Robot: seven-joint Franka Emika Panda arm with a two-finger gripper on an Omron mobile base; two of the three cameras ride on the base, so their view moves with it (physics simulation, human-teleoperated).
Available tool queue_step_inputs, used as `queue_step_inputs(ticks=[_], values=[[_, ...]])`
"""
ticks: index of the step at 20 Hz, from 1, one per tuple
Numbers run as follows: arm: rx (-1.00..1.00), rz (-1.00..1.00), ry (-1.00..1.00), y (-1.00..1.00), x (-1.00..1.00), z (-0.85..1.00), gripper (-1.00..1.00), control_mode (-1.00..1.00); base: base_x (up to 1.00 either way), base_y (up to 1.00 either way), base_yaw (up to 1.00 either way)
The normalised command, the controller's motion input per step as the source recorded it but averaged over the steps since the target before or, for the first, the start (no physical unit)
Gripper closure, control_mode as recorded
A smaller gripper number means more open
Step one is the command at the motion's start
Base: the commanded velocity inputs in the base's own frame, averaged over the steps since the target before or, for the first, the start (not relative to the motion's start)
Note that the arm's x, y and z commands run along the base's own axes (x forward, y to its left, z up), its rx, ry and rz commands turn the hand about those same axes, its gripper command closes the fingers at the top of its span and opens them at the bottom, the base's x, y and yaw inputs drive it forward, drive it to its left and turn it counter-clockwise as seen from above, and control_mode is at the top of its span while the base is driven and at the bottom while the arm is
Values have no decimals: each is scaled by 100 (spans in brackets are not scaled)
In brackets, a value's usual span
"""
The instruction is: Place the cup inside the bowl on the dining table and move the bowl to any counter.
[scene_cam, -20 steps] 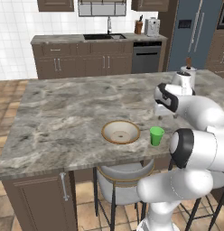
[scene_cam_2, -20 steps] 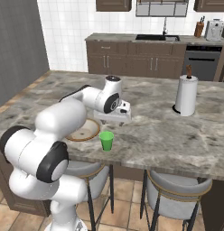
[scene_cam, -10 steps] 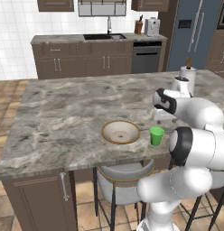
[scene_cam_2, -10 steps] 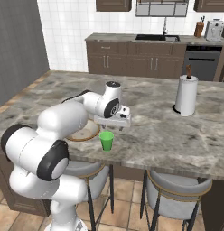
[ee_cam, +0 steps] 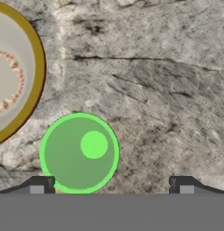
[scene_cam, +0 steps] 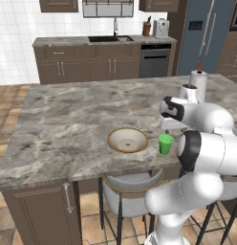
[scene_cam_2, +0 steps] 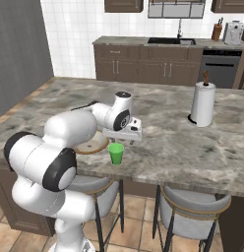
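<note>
1. In the left base view the cup stands upright on the dining table, right of centre in the frame, close to the table's near edge
2. The bowl sits just to the left of the cup in that view, the two near each other with a strip of marble between them
3. In the right base view the cup is at centre frame and the bowl shows to its left, partly behind the white arm
4. The gripper looks straight down in the hand view; its two dark fingertips rise at the bottom edge, set wide apart and holding nothing
5. In the hand view the cup lies at lower left, its rim beside the left fingertip rather than centred in the gap; the bowl fills the upper left corner
6. A tall white cylinder with a brown top stands at the right of the right base view, well apart from the cup
7. A counter with a sink runs along the white tiled wall at the top of the left base view
</note>
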Motion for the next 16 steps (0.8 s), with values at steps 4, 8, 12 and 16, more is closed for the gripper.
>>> queue_step_inputs(ticks=[4,8,12,16], values=[[0,0,4,0,28,0,-100,-100,0,0,0],[0,0,4,0,20,-1,-100,-100,0,0,0],[0,0,0,0,0,-14,-100,-100,0,0,0],[0,0,0,0,0,-21,-100,-100,0,0,0]])
